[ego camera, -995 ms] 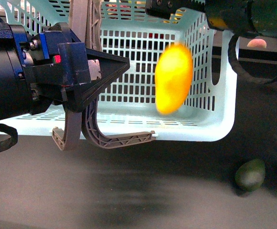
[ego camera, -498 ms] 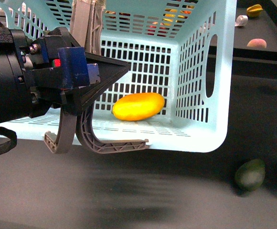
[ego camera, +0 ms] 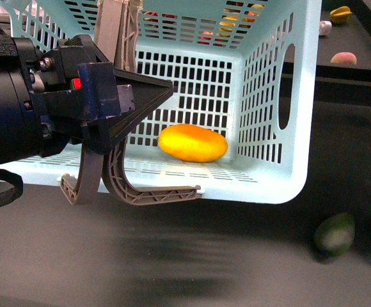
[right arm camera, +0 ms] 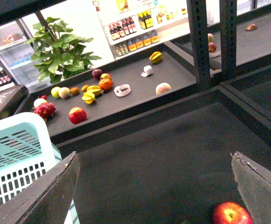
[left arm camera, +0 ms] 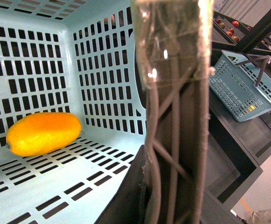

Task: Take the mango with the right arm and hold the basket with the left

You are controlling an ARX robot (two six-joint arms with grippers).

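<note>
Left gripper (ego camera: 116, 131) squeezes the handle (ego camera: 153, 192) of the basket (ego camera: 295, 134); right gripper (right arm camera: 154, 163) is spread wide, empty. If the hold slips, the tipped basket may fall and spill the mango (ego camera: 192, 142).

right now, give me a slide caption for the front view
The mango lies on the floor of the turquoise basket while the left claw grips its handles.
</note>
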